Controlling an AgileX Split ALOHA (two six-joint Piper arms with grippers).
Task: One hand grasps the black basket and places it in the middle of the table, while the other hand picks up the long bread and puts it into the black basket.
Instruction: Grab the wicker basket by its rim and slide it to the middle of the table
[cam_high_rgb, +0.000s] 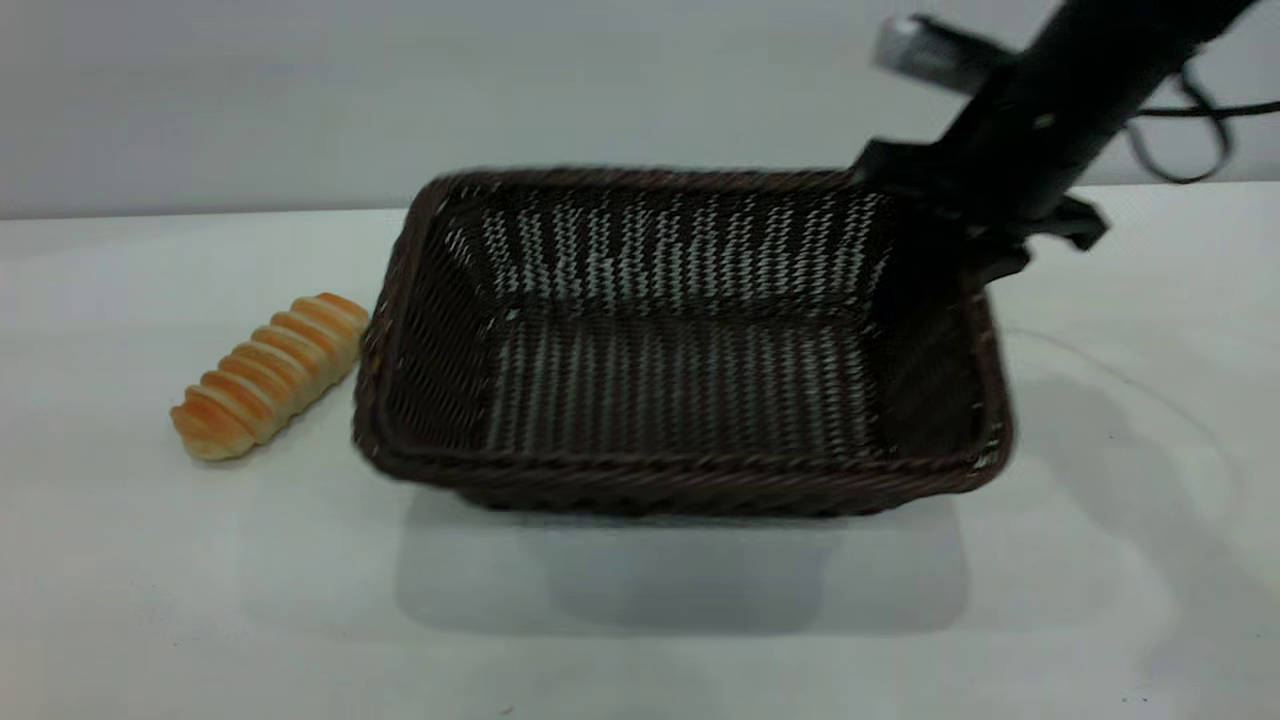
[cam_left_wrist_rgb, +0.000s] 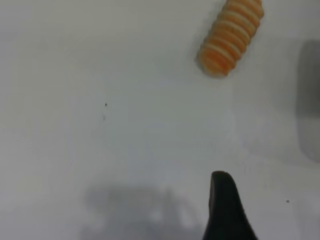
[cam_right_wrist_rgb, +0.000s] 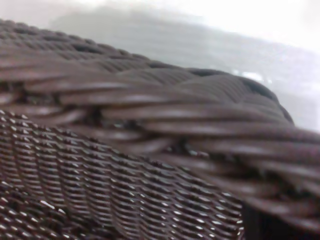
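Observation:
The black basket (cam_high_rgb: 680, 340) hangs a little above the white table (cam_high_rgb: 150, 600), its shadow lying beneath it. My right gripper (cam_high_rgb: 962, 238) is shut on the braided rim at the basket's far right corner. That rim (cam_right_wrist_rgb: 175, 115) fills the right wrist view. The long bread (cam_high_rgb: 268, 376) lies on the table just left of the basket, apart from it. It also shows in the left wrist view (cam_left_wrist_rgb: 231, 36). Only a dark part of my left gripper (cam_left_wrist_rgb: 226, 210) shows there, above bare table and well short of the bread.
The basket's inside is empty. A grey wall stands behind the table. Loose black cables (cam_high_rgb: 1190, 130) hang by the right arm. Bare tabletop lies in front of the basket and to its right.

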